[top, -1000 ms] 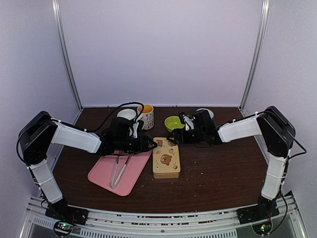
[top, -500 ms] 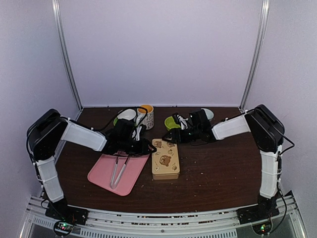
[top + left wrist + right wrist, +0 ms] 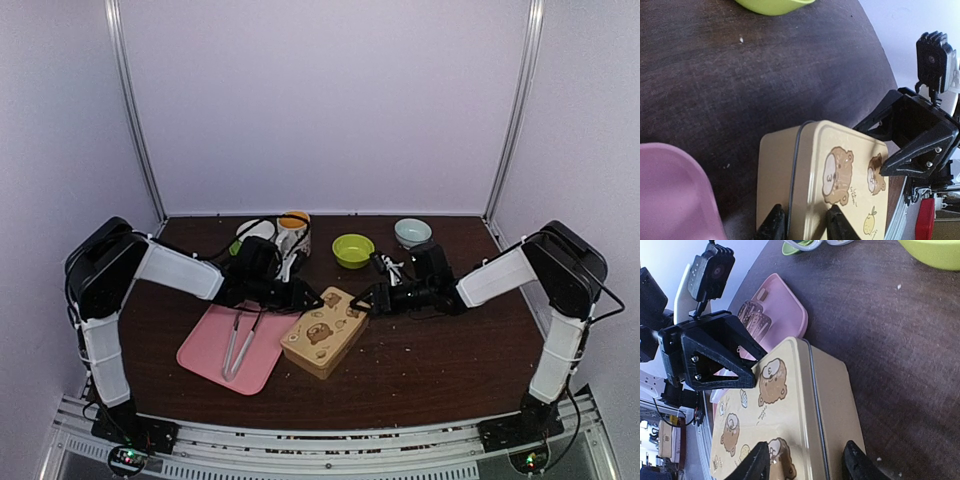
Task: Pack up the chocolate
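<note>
Bear tin gripped at both sides and swung askew.
My left arm and right arm reached in low and met at the tin's far end. The tin lay with its lid on, long axis running near-left to far-right. Half a second before it had pointed straight away from me, so it had turned clockwise. My left pincer pinched the tin's rim between its fingers, and my right pincer straddled the tin's right edge at the same far end. I could not see the chocolate in any view, so I could not tell where it was.
</note>
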Robot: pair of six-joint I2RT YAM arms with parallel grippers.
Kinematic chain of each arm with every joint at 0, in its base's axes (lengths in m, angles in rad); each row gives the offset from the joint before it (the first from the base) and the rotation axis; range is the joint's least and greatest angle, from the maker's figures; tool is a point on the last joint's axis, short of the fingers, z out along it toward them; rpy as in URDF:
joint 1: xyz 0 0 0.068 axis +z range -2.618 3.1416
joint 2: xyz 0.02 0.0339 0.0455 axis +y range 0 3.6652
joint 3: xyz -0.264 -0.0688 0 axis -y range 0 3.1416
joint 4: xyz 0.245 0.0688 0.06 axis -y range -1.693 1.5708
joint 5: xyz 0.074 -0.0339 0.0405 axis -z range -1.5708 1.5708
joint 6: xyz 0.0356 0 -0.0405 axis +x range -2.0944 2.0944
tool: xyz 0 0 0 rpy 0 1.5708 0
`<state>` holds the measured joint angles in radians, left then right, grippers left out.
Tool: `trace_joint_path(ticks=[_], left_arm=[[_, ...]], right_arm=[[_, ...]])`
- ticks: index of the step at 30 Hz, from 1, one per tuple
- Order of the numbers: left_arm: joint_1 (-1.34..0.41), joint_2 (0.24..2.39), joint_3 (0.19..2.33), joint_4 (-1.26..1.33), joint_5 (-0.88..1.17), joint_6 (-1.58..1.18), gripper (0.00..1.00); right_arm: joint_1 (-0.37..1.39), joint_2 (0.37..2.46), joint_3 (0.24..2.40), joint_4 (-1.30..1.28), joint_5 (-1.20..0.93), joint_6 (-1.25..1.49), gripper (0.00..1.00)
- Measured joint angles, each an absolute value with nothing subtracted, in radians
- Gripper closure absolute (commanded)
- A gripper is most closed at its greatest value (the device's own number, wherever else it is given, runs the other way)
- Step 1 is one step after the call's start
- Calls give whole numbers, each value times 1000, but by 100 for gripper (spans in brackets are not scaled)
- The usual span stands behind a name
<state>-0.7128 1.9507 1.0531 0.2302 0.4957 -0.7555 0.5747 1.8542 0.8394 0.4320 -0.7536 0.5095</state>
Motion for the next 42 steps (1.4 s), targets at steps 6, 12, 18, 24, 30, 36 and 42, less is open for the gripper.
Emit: trace_joint_path(ticks=[6,12,18,24,30,36,42], left_arm=[[-738,1985,1100,215,530,-722,70],[-746,1997,1127,185,536,-692,70],[-751,2000,1145,152,529,-670,70],[-752,2028,1164,145,529,-663,71],[-752,2056,1193,148,539,-663,70],[-755,2080,1222,158,539,-664,71],[-763,2085,1231,163,531,-656,68]], right_arm=[[577,1803,772,437,-739,550,61],[579,1795,756,439,-715,565,66],[578,1797,701,551,-698,614,82],[575,1828,669,649,-695,666,80],[579,1839,654,674,-683,685,80],[600,1840,618,739,-622,698,79],[620,1813,577,776,-564,726,73]])
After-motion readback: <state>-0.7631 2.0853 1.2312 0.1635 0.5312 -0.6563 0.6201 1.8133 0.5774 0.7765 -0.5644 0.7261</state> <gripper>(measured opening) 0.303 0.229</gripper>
